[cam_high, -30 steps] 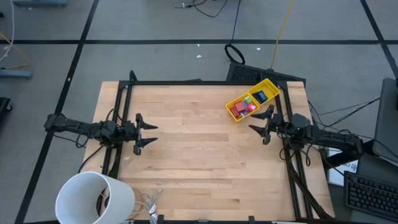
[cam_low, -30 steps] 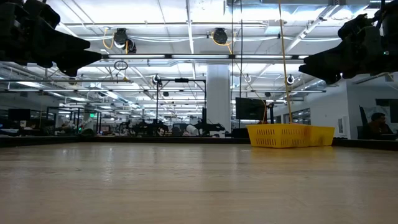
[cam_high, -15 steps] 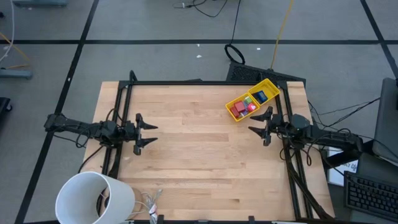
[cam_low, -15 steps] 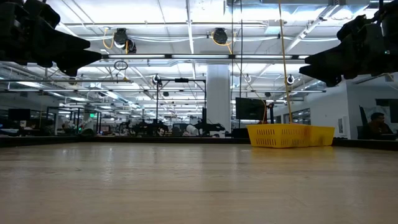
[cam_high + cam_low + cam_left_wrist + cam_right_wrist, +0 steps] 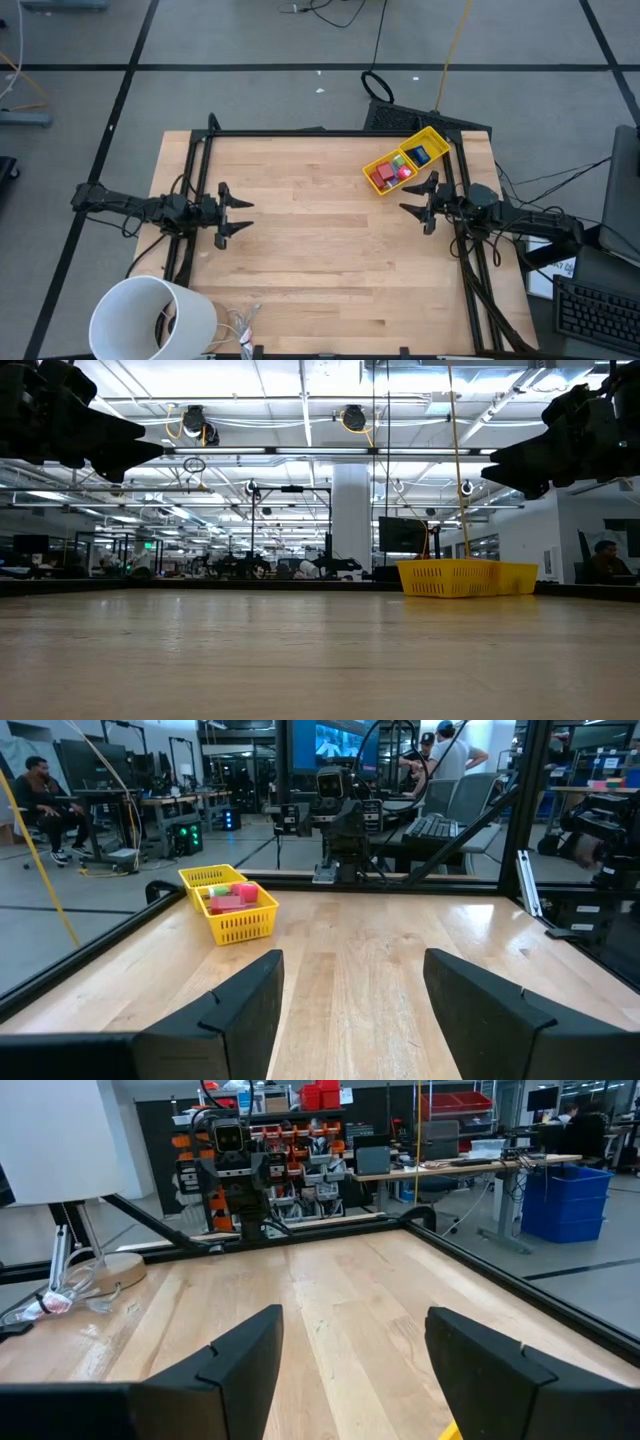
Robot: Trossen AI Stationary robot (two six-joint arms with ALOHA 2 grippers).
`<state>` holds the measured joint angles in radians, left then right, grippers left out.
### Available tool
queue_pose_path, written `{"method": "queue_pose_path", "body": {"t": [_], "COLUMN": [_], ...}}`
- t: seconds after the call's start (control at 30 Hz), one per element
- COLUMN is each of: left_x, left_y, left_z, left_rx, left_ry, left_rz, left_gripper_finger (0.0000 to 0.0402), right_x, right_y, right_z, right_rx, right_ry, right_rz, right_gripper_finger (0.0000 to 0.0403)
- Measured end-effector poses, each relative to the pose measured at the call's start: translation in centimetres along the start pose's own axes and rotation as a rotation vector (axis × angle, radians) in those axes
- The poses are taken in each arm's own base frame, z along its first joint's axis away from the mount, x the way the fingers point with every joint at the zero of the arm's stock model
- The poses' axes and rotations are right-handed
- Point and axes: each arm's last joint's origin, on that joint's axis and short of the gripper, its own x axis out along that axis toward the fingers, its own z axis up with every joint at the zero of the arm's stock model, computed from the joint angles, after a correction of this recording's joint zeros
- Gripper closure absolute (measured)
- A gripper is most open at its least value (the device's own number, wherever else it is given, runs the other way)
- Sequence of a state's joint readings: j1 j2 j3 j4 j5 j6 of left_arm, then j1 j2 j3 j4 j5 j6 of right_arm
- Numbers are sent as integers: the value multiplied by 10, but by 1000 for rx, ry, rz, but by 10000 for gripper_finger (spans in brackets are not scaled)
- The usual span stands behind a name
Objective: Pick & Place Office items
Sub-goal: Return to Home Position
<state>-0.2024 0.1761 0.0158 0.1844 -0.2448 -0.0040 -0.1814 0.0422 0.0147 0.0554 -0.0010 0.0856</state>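
One wooden table (image 5: pixel 320 250) fills the middle of the high view, with black frame rails along its left, far and right edges. Beyond its near left corner stands a big white cylinder (image 5: pixel 150 318), open end up. Both dark arms reach in low from the sides. The left gripper (image 5: pixel 240 216) hangs over the left part of the table, its fingers (image 5: pixel 230 1010) spread wide with nothing between them. The right gripper (image 5: pixel 415 203) hangs over the right part, just nearer than the bin, its fingers (image 5: pixel 235 1360) likewise released and holding nothing. A long yellow bin (image 5: pixel 437 135) lies at an angle in the far right corner. All the office items in view rest inside it: red blocks (image 5: pixel 383 176) at its near end, a pink-red bit (image 5: pixel 404 172) touching them, a green bit (image 5: pixel 399 160) beside that, and a blue rectangle (image 5: pixel 420 155) toward the far end.
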Motion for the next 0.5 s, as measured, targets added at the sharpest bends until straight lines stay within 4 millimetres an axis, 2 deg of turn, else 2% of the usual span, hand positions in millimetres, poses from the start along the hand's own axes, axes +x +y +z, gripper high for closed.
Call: {"method": "queue_pose_path", "body": {"t": [0.5], "left_x": [0], "left_y": [0], "left_z": [0], "left_rx": [0], "left_ry": [0], "left_rz": [0], "left_gripper_finger": [160], "right_x": [0], "right_y": [0], "right_z": [0], "right_rx": [0], "right_ry": [1], "right_rz": [0], "right_gripper_finger": [169]}}
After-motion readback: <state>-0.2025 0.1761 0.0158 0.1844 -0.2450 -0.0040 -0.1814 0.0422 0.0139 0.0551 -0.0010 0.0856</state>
